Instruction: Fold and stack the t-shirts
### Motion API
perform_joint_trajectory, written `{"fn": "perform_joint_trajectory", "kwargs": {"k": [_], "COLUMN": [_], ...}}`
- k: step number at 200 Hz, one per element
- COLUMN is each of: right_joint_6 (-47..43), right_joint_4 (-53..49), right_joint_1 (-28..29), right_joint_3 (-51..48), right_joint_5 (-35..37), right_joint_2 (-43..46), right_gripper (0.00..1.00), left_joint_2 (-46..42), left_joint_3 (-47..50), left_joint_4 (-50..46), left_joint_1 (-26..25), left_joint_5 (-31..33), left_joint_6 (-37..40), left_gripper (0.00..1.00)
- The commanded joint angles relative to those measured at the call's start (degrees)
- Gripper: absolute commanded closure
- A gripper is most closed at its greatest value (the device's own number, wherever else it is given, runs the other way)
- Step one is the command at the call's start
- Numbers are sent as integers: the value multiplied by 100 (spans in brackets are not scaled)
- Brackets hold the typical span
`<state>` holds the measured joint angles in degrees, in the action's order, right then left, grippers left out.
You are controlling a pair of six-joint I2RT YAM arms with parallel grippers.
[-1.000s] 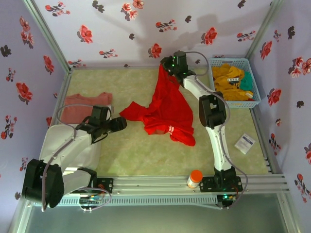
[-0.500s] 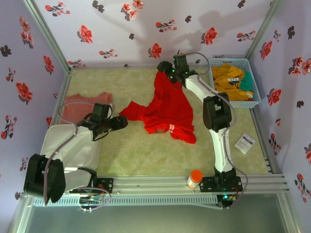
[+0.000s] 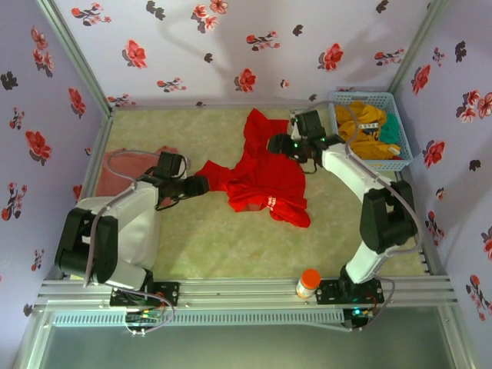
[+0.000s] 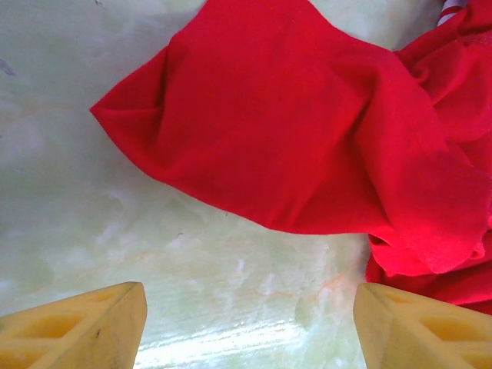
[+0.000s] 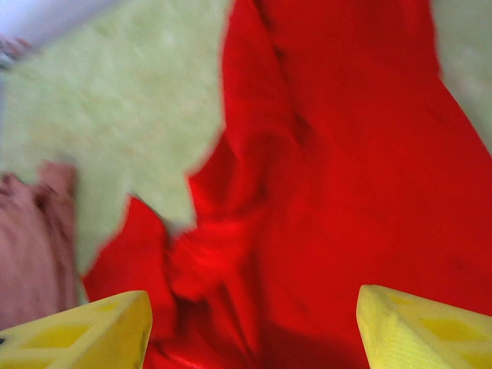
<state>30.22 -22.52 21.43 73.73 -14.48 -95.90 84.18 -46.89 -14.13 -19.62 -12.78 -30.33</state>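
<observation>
Red cloth, the red t-shirt [image 3: 265,173], lay crumpled in the middle of the table [image 3: 231,246] in the top view, with the salmon-pink t-shirt [image 3: 123,171] well apart at the left edge; the left gripper [image 3: 201,184] stood just beside its left corner, the right gripper [image 3: 275,144] over its far part; in the left wrist view the gripper was wide open and empty, a pointed corner lying ahead of it; in the right wrist view, which was blurred, the gripper was also open above bunched folds; to flatten it well, each should probably pinch one single layer at an outer corner and pull apart gently.
</observation>
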Motion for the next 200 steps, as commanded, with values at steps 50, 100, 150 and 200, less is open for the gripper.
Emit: {"fn": "perform_joint_trajectory", "kwargs": {"k": [50, 100, 150, 200], "right_joint_6": [-654, -751, -758, -793], "right_joint_4": [-360, -620, -652, -905], "right_joint_1": [29, 46, 245, 300], "right_joint_3": [-2000, -2386, -2515, -2595], "right_joint_5": [234, 397, 475, 500], "right_joint_2": [1094, 1319, 1338, 1873], "right_gripper": [37, 42, 55, 33], "left_joint_2": [873, 1386, 1735, 1838], "left_joint_3": [-398, -713, -1055, -1304], "left_joint_4": [712, 894, 870, 678], "left_joint_1": [-86, -104, -130, -150], "left_joint_5": [-269, -97, -67, -59], "left_joint_6": [-331, -397, -466, -452], "left_gripper": [32, 44, 67, 83]}}
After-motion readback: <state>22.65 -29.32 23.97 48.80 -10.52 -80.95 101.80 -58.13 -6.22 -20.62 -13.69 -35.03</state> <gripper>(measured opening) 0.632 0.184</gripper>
